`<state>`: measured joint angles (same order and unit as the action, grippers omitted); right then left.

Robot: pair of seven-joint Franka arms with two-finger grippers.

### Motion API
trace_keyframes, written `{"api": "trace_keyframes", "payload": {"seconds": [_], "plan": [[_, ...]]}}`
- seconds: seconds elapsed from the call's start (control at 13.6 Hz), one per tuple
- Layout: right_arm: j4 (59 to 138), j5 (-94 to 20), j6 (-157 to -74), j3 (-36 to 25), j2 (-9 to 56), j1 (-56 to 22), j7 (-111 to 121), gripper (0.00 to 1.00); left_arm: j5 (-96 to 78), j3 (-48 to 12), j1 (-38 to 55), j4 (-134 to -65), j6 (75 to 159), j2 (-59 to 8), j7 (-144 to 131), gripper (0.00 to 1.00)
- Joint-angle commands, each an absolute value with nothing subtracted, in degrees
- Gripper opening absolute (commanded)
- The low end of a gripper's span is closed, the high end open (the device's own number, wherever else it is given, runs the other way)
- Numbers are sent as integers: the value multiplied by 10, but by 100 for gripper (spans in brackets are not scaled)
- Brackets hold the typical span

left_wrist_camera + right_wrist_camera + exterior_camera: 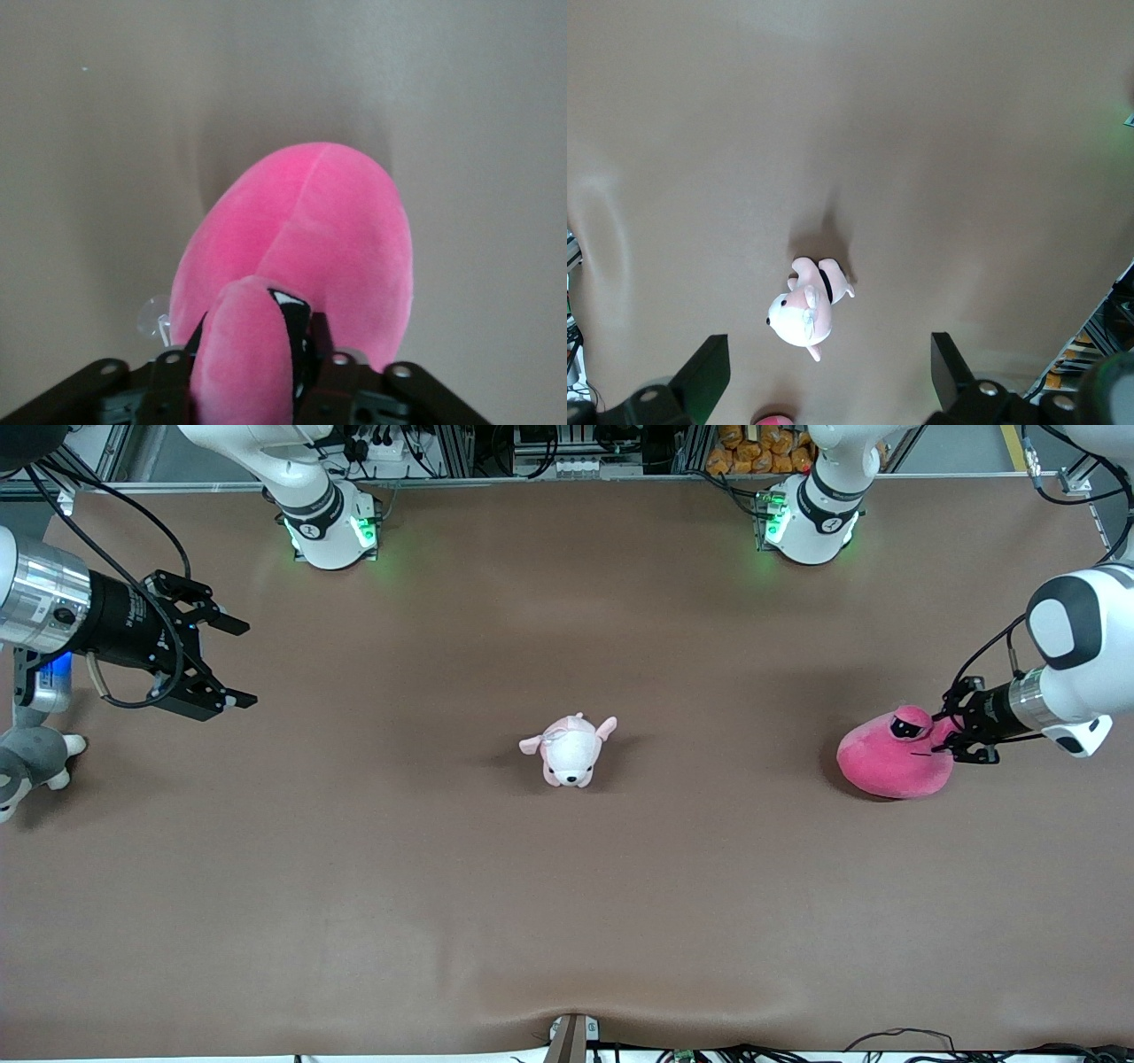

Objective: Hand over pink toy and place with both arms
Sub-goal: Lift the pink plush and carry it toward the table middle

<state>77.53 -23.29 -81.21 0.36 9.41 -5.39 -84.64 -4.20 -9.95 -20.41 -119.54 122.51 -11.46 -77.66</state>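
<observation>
Brown table [567,921]; R gripper [229,662] waits, fingers wide apart, holding nothing, above grey plush [31,766]; puppy [571,751] mid-table; pink toy [895,760] at L arm's end, stalk eyes toward L gripper [950,737], its fingers closing on one stalk.

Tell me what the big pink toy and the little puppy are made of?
The pink toy looks like soft plush: matte, fuzzy cloth with a sewn seam, and the left gripper is closing on one eye stalk. The puppy also seems plush, with a fuzzy pale pink-and-white coat. The right gripper waits open.
</observation>
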Motion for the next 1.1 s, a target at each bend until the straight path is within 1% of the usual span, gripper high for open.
{"api": "trace_keyframes", "payload": {"seconds": [0.0, 0.07, 0.29, 0.44, 0.59, 0.81, 1.03], "plan": [[773, -238, -807, 5, 94, -49, -848, 100, -46, -101, -190, -1160, 1220, -123, -771, 0], [773, -238, -807, 5, 94, -48, -848, 100, -46, -102, -187, -1144, 1210, -123, -770, 0], [773, -238, -807, 5, 94, -48, -848, 100, -46, -106, -178, -1073, 1138, -129, -771, 0], [773, -238, -807, 5, 94, -48, -848, 100, -51, -116, -175, -1053, 1109, -125, -765, 0], [773, -238, -807, 5, 94, -49, -849, 100, -57, -158, -178, -1035, 1102, -120, -762, 0], [773, -237, -804, 5, 94, -48, -849, 100, -81, -196, -178, -987, 1074, -119, -762, 0], [773, -237, -804, 5, 94, -49, -850, 100, -89, -221, -178, -978, 1074, -119, -758, 0]]}}
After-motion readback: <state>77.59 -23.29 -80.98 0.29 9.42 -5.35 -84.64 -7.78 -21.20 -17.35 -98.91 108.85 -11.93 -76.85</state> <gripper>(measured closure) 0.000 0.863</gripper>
